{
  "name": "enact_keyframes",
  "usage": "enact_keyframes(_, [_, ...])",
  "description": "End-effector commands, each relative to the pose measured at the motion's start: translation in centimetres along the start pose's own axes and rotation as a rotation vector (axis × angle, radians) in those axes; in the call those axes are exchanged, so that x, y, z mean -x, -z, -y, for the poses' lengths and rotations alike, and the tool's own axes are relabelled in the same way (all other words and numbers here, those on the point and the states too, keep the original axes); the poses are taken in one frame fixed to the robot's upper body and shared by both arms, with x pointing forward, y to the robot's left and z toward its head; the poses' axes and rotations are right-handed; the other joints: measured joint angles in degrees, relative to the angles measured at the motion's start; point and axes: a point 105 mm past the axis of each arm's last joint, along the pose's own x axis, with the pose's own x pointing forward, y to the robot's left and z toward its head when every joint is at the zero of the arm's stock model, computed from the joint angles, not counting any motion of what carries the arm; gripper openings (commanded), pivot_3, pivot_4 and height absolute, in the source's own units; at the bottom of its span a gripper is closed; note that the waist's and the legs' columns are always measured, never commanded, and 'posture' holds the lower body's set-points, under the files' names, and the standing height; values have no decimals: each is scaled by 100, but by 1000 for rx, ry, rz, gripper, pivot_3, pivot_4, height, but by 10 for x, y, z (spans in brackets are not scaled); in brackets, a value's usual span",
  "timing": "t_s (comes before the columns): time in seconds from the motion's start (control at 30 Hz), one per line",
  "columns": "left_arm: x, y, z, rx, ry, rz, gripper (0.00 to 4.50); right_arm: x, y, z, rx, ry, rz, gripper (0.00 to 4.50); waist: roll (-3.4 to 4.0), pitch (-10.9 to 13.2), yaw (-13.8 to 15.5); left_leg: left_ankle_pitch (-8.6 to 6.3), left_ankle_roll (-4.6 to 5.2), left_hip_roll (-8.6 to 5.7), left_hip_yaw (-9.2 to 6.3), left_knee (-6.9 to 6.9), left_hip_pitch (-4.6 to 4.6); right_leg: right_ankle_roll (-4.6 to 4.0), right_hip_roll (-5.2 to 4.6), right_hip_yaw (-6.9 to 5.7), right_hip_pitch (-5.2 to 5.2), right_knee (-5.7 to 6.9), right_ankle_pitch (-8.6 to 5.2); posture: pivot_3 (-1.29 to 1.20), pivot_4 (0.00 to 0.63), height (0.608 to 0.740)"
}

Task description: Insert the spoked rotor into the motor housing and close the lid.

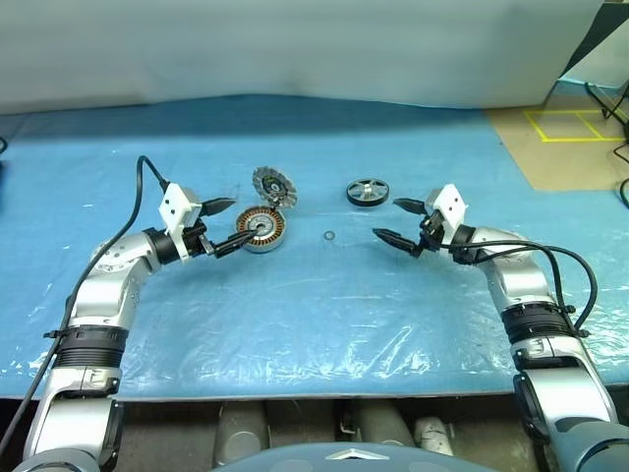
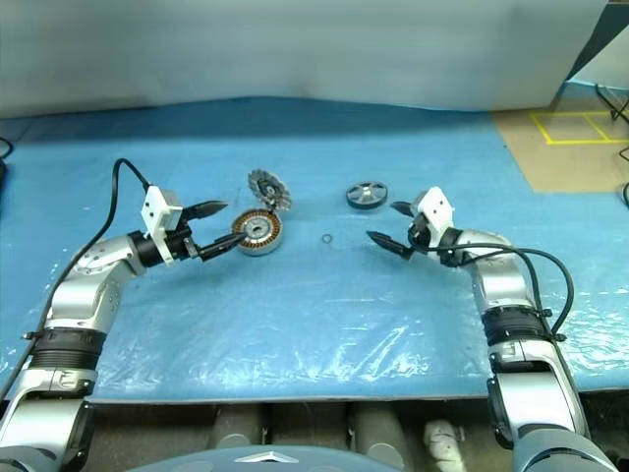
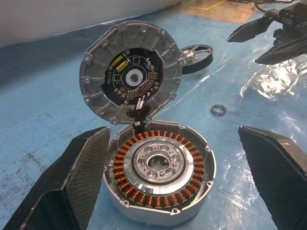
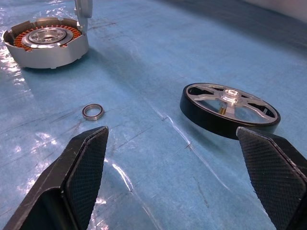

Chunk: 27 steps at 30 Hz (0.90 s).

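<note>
On a table covered with crinkled, shiny blue plastic sheet point(image 1: 324, 305) sits the motor housing point(image 3: 160, 184), a shallow round silver case holding a ring of copper-coloured windings around a bright machined centre. Its lid point(image 3: 130, 72), a ribbed silver disc with a dark circuit-like centre, stands upright, joined at the housing's far edge. Well to the right lies the spoked rotor point(image 4: 229, 111), a flat black wheel with silver spokes and hub. A small metal ring point(image 4: 92, 112) lies between them. The left gripper point(image 1: 225, 225) is spread wide beside the housing, holding nothing. The right gripper point(image 1: 397, 222), textured black fingers equally spread, hangs empty near the rotor.
</note>
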Motion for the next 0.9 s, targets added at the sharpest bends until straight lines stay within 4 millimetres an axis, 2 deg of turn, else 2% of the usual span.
enact_keyframes(0.03, [-1,-13,-4,-42,-10,37,4500,0,-13,5,28,14,51,4472,0,0,0,0,0,0,0,1,0,0,0,0,0,0,0,0,150,740])
enact_keyframes(0.37, [-5,-14,-5,-49,-8,39,4500,3,-8,12,25,55,41,4472,0,0,4,0,1,1,0,3,-1,-2,0,0,0,2,1,0,150,740])
enact_keyframes(0.9, [-5,-15,-9,-92,-18,30,4500,4,-11,24,36,127,40,4472,0,0,6,1,1,1,0,4,-1,-2,0,-1,0,3,2,0,150,740])
